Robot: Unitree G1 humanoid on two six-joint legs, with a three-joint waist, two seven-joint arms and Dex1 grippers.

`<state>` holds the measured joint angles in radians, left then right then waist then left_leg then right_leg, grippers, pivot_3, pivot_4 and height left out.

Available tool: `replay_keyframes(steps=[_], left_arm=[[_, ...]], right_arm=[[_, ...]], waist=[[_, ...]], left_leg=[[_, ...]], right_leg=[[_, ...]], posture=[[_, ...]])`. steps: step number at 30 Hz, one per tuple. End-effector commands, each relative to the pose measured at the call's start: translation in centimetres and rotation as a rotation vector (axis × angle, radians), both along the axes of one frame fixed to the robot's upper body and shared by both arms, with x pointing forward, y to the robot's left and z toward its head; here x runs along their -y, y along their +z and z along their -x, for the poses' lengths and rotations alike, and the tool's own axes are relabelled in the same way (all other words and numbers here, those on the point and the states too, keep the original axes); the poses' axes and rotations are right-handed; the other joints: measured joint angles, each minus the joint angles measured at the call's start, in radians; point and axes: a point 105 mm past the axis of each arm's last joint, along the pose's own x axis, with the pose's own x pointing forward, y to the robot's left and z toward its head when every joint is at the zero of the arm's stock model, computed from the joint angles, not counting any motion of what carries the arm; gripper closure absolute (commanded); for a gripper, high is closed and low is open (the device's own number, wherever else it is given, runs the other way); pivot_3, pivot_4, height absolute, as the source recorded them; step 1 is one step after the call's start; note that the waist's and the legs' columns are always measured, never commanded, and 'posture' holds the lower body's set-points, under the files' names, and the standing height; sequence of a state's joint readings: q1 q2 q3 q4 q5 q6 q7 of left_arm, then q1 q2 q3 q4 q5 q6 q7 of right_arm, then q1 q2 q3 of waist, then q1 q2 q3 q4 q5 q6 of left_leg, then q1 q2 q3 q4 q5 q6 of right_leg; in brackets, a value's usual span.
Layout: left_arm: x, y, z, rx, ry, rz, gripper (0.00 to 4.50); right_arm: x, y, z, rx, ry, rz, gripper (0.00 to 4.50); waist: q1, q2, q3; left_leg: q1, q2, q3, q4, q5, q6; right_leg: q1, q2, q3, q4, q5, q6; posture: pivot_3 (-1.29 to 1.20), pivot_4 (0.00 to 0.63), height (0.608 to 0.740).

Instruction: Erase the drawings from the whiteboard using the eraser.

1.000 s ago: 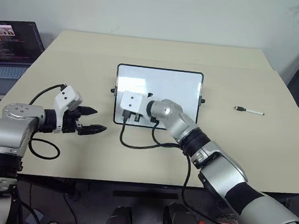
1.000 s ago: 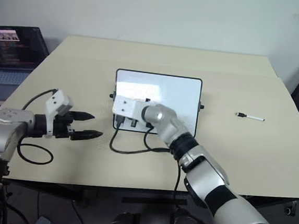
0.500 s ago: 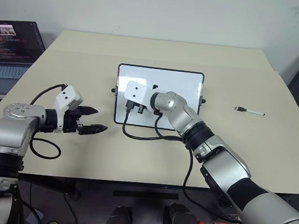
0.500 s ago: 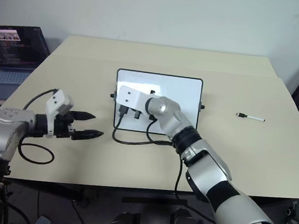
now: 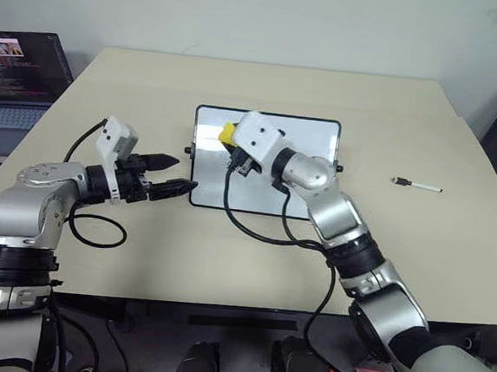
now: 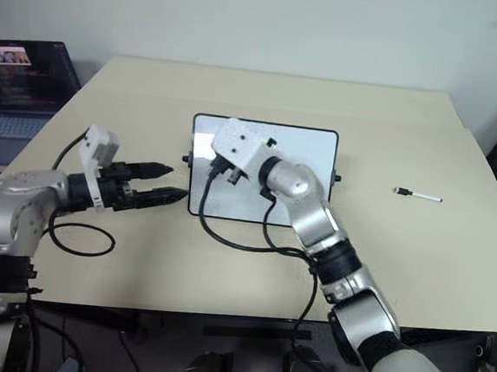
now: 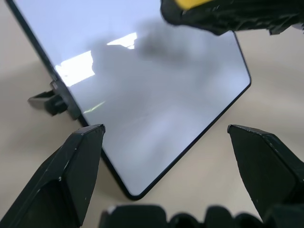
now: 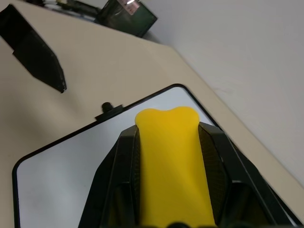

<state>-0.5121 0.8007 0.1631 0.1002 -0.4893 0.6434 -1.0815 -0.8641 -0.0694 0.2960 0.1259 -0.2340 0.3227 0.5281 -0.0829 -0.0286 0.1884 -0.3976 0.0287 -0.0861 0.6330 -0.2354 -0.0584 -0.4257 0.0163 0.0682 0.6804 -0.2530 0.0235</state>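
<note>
The whiteboard [image 5: 316, 134] stands upright in the middle of the table. The drawings are hidden or out of view; the board surface I see is plain white, and my right arm covers part of it. My right gripper [image 5: 230, 139] hovers in front of the board's upper left corner, shut on the yellow eraser [image 8: 167, 156], which sticks out between its fingers. My left gripper [image 5: 185, 172] is open, level, with its fingertips right at the board's left edge. The left wrist view looks across the board [image 7: 142, 71] between the spread fingers [image 7: 80, 161].
A white marker pen [image 5: 416, 184] lies to the right of the board. An open laptop [image 5: 18, 79] sits beyond the table's far left corner. Black cables [image 5: 253, 232] trail from both wrists over the beige table [image 5: 451, 256] in front of the board.
My right gripper has lifted the eraser from the board's lower left part to its upper left corner. The left gripper has moved up and right, to the board's left edge.
</note>
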Motion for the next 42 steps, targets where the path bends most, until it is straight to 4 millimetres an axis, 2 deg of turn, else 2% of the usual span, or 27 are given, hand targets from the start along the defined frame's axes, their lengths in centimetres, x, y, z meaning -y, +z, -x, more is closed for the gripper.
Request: replay_keyframes(steps=[1, 2, 6, 12, 18, 22, 26, 32, 42], left_arm=[[1.4, 1.6, 1.1, 0.060, -0.073, -0.006, 0.00], [1.6, 1.6, 1.3, 0.063, -0.085, -0.013, 0.00], [2.8, 1.6, 2.2, 0.080, -0.166, -0.064, 0.00], [4.6, 1.5, 2.7, 0.100, -0.264, -0.104, 0.00], [5.7, 1.1, 2.3, 0.101, -0.299, -0.103, 0.00], [5.9, 0.8, 2.0, 0.100, -0.306, -0.113, 0.00], [5.9, 1.0, 1.9, 0.103, -0.307, -0.113, 0.00], [5.6, 0.8, 2.2, 0.095, -0.294, -0.116, 0.00], [5.2, 0.5, 2.6, 0.084, -0.275, -0.110, 0.00]], right_arm=[[3.3, 1.9, 1.3, 0.022, -0.071, -0.084, 3.13], [4.1, 1.9, 1.4, 0.014, -0.095, -0.095, 3.13], [10.4, 0.4, 2.3, -0.059, -0.311, -0.134, 3.13], [19.8, -5.2, 3.9, -0.220, -0.680, -0.132, 3.13], [25.6, -9.7, 4.8, -0.334, -0.942, -0.176, 3.13], [26.8, -11.5, 4.0, -0.388, -0.990, -0.212, 3.13], [27.9, -12.2, 3.2, -0.420, -1.008, -0.272, 3.13], [28.6, -12.6, 2.2, -0.431, -0.993, -0.328, 3.13], [29.1, -12.8, 1.9, -0.439, -0.957, -0.354, 3.13]], waist=[[0.001, 0.000, 0.000], [0.002, 0.000, 0.000], [0.006, 0.000, 0.000], [0.014, 0.000, 0.000], [0.006, 0.000, 0.000], [0.002, 0.000, 0.000], [0.000, 0.000, 0.000], [0.000, 0.000, 0.000], [0.000, 0.000, 0.000]], left_leg=[[0.000, 0.000, 0.000, 0.000, 0.000, 0.000], [0.000, 0.000, 0.000, 0.000, 0.000, 0.000], [0.001, 0.000, 0.000, 0.000, 0.000, 0.000], [0.002, -0.001, 0.002, 0.000, 0.000, 0.000], [0.005, -0.001, 0.004, 0.000, 0.000, 0.000], [0.005, -0.001, 0.005, 0.000, 0.000, 0.000], [0.005, -0.001, 0.005, 0.000, 0.000, 0.000], [0.006, -0.001, 0.005, 0.000, 0.000, 0.000], [0.006, -0.001, 0.005, 0.000, 0.000, 0.000]], right_leg=[[0.000, 0.000, 0.000, 0.000, 0.000, 0.000], [0.000, 0.000, 0.000, 0.000, 0.000, 0.001], [0.000, 0.000, 0.000, 0.000, -0.002, 0.002], [0.001, 0.000, 0.002, 0.000, -0.004, 0.003], [0.002, 0.000, 0.004, 0.001, -0.004, 0.003], [0.003, 0.000, 0.004, 0.000, -0.004, 0.003], [0.003, 0.000, 0.004, 0.000, -0.004, 0.003], [0.004, 0.000, 0.004, 0.000, -0.004, 0.003], [0.004, 0.000, 0.004, 0.000, -0.004, 0.003]], posture=[[0.00, 0.150, 0.740], [0.00, 0.150, 0.740], [0.00, 0.150, 0.740], [0.00, 0.150, 0.740], [0.00, 0.150, 0.740], [0.00, 0.150, 0.740], [0.00, 0.150, 0.740], [0.00, 0.150, 0.740], [0.00, 0.150, 0.740]])
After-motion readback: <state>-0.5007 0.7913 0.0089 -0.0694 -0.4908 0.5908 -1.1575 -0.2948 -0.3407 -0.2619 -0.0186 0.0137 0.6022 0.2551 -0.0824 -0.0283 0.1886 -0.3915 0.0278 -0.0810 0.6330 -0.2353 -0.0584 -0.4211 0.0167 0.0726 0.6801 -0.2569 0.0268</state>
